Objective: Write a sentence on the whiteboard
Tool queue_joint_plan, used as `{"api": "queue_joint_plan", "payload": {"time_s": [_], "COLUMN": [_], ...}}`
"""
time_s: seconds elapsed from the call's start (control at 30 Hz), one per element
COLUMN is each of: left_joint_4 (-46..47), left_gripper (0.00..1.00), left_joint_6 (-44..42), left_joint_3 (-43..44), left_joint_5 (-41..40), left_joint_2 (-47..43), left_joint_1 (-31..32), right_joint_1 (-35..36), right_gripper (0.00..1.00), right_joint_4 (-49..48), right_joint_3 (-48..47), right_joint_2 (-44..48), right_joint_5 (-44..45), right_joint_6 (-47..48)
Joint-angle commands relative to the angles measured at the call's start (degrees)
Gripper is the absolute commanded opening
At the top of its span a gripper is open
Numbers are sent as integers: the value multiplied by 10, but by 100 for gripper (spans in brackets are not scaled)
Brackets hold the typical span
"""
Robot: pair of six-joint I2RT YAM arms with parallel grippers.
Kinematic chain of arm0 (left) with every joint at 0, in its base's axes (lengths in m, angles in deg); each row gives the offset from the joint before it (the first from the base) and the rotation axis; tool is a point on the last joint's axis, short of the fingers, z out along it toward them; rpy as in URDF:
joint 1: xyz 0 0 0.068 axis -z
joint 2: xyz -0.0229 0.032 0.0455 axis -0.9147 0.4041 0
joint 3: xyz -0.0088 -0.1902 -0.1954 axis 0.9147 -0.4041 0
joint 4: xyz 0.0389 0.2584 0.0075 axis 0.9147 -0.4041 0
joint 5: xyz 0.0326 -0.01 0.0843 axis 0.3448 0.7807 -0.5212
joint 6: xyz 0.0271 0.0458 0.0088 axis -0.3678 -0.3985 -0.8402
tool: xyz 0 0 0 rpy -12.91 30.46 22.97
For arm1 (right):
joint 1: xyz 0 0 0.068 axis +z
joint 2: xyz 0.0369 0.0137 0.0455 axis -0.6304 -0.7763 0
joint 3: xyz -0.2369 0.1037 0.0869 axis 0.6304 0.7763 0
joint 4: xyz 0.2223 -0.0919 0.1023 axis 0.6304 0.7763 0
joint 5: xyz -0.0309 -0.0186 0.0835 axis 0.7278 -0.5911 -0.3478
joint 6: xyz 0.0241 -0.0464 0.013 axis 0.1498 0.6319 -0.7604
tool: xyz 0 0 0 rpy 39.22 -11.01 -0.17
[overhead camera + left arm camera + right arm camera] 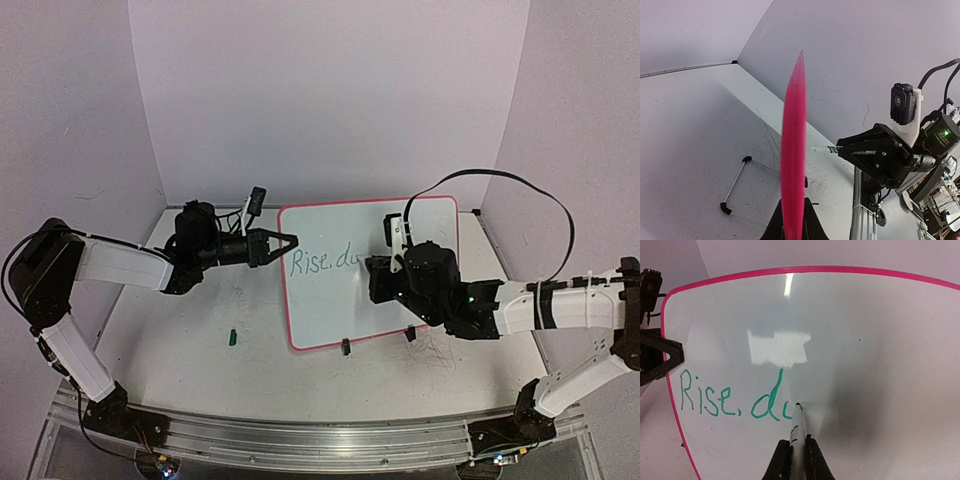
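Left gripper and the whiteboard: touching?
Touching. In the left wrist view the left gripper is clamped on the whiteboard, its pink frame edge pinched between both fingers.

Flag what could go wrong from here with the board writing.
1. The whiteboard is clamped only at its left edge by the left gripper and stands on small clip feet. Pressure from the marker further right may swing or flex it, breaking the stroke.
2. The right gripper pinches only the marker's barrel end, so it could twist or slide in the grip.
3. The right arm's black cable loops above the board's top corner and might snag.
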Motion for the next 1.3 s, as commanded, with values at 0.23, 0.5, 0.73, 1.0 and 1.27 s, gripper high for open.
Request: {"api": "queue_joint_plan", "payload": {"time_s": [0.23,0.5,0.73,1.0,1.27], "left_joint_4": [-9,-8,-8,-8,-8], "left_gripper": [0,0,0,0,0], "left_joint_6": [-23,-24,-24,-23,-23], "left_joint_3": [12,10,10,9,13], "left_joint_5": [-31,-32,-34,-34,-33], "left_joint_2": [2,2,1,-3,0], "left_joint_1": [-1,-1,-1,-1,-1], "right_joint_1": [0,0,-24,-24,-24], "right_gripper": [0,0,0,0,0], "right_joint_4": [-15,-7,-6,-8,-3], "right_joint_3": [-20,-3,-6,-7,-2], "right_joint_2": [-14,29,48,37,33], "right_joint_5": [-21,-23,-39,-37,-36], "right_joint_6": [4,10,16,19,20]}}
